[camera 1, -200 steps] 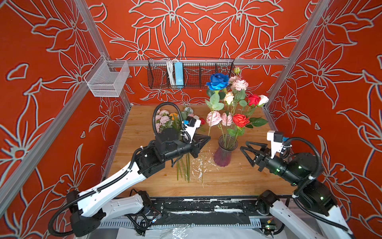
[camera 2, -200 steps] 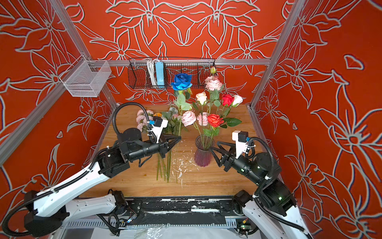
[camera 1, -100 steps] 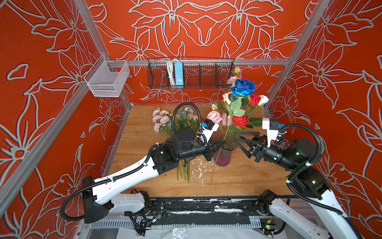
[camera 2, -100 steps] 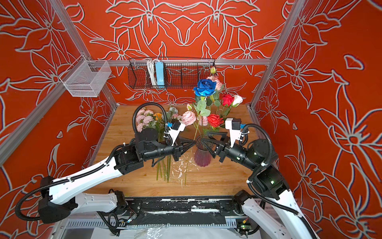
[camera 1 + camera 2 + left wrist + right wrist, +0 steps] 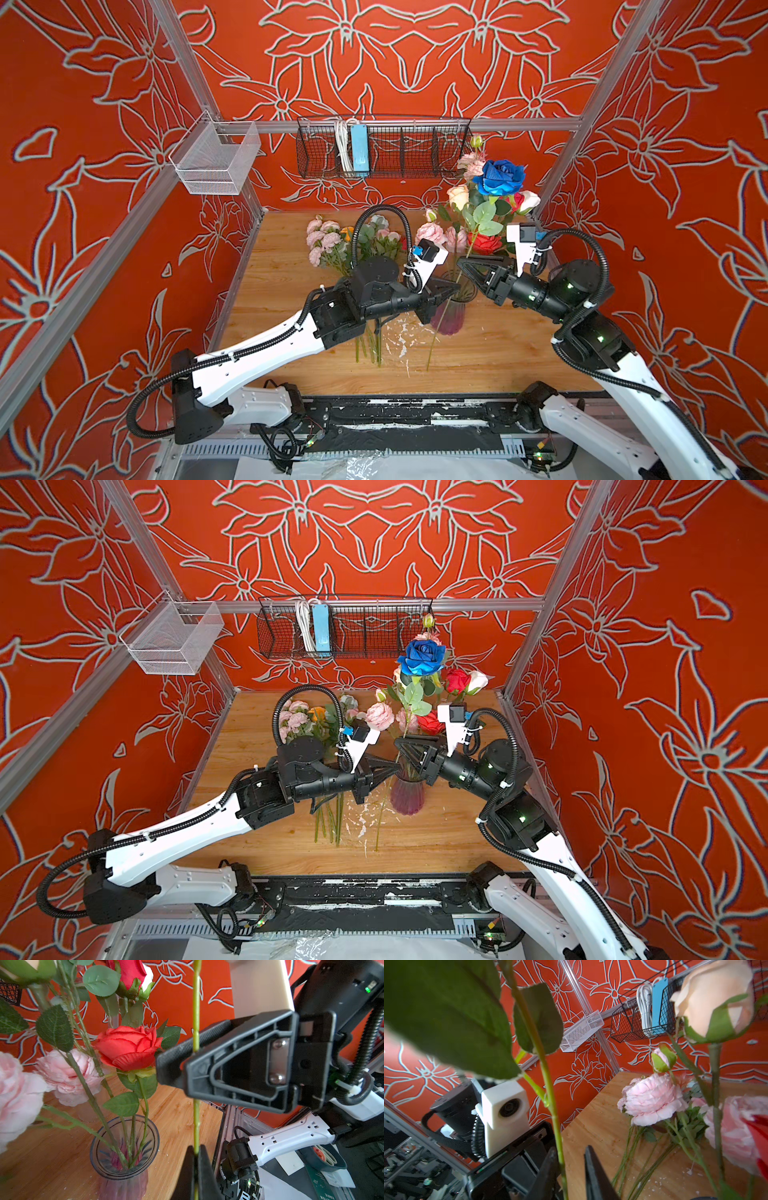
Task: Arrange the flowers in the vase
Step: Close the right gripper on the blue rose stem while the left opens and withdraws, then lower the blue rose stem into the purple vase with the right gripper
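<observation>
Left gripper [image 5: 456,287] is clenched on the green stem [image 5: 195,1122] of the blue rose [image 5: 500,176], with the stem pinched between its tips in the left wrist view [image 5: 195,1150]. The bloom is up high above the other flowers, in both top views [image 5: 422,656]. The stem runs down just beside the vase [image 5: 449,320], outside the rim; cannot tell if its lower end [image 5: 431,357] touches the surface [image 5: 282,291]. Right gripper [image 5: 460,261] is higher on the same stem, with its jaws on either side of it. The right wrist view [image 5: 571,1149] shows the stem against one finger [image 5: 550,1165] and a clear gap to the other, so the jaws are parted and not clamped. The two grippers are tip to tip above the vase mouth. The purple ribbed glass vase [image 5: 122,1186] stands upright mid-surface and already holds a red rose [image 5: 484,243], pink blooms [image 5: 430,232], a cream rose [image 5: 457,195] and a second red and a white one behind [image 5: 465,679]. The loose flowers [image 5: 328,245], mostly pale pink with one orange [image 5: 347,230], lie on the surface left of the vase, partly hidden under the left arm, with stems pointing to the front edge.
</observation>
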